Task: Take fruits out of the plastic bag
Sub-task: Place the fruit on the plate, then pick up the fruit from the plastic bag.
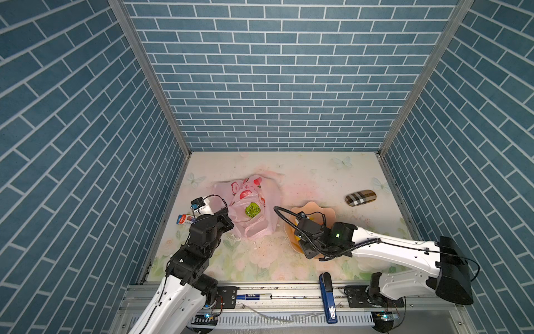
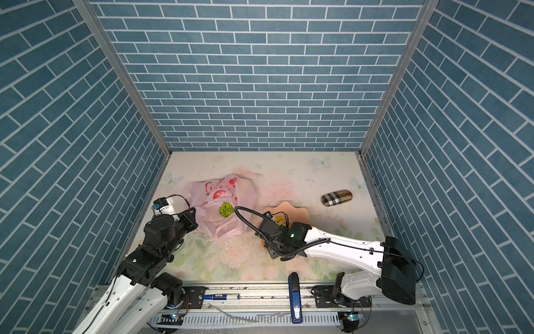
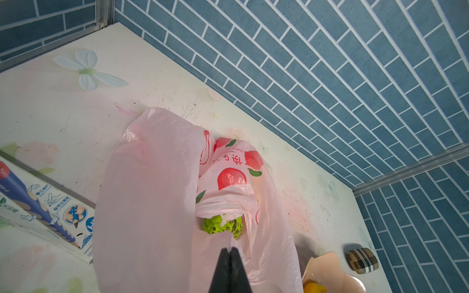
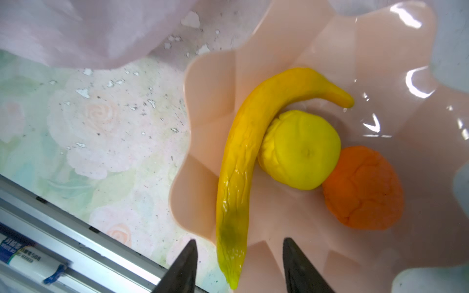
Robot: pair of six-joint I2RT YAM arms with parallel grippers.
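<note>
- Our left gripper (image 3: 230, 251) is clenched tight, a fold of the plastic bag (image 3: 147, 192) pinched between its jaws and that side of the film held up off the table (image 3: 50, 114).
- The bag sits on the left half of the table, crumpled, with its red fruit prints facing up in both top views.
- Inside it we spot the green bumpy fruit (image 3: 220, 225), showing through the open mouth just beyond the left gripper's tips.
- Over to the right gripper (image 4: 239, 240): it hangs above the near rim of the bowl (image 4: 208, 76) with jaws parted, grasping nothing.
- The banana (image 4: 243, 142) lies in the bowl, and its greenish end points in between those parted jaws with a gap on either side.
- The banana curls round the lemon (image 4: 302, 149), touching it, and the orange (image 4: 363, 187) presses against the lemon's other side.
- The bowl stands just right of the bag.
- A plaid case (image 1: 360, 197) lies well apart on the right, and a pencil box (image 3: 50, 208) sits by the left wall.
</note>
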